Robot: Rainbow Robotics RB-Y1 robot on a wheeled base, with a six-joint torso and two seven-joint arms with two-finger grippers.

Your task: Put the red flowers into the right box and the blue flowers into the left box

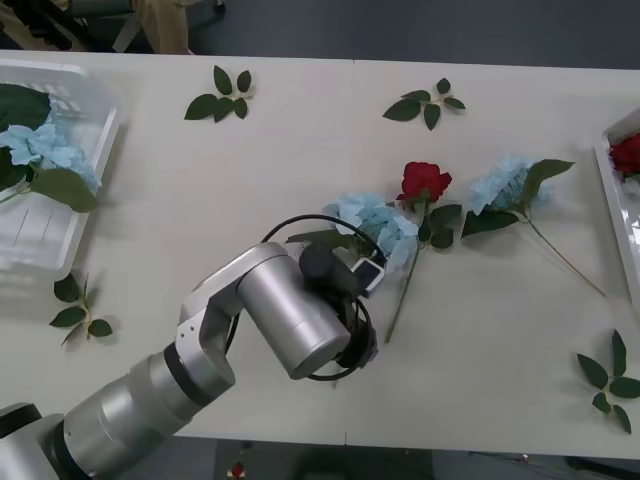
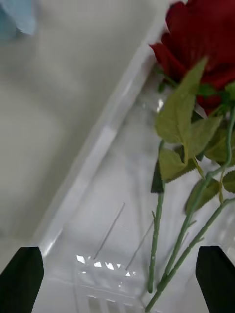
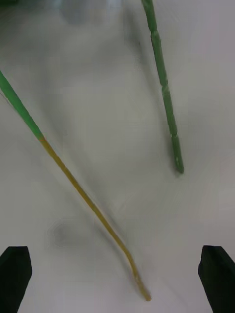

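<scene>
Counter (image 1: 250, 180): I see it white, with loose leaf sprigs (image 1: 220, 95) scattered about.
Left box (image 1: 85, 85): at my far left, one blue flower (image 1: 40, 148) lying inside.
Right box (image 1: 622, 215): at my right edge; my right wrist view shows red flowers (image 2: 205, 44) lying in it, stems along the floor.
Left arm (image 1: 290, 310): reaching over mid-counter, just beside two more blue flowers (image 1: 378, 225) and one red rose (image 1: 424, 181).
Left gripper (image 3: 117, 281): fingers (image 3: 14, 276) released, hovering over a yellow-tipped stem (image 3: 88, 200) on the counter.
Right gripper (image 2: 117, 283): fingers released, grasping nothing, over the right box.
</scene>
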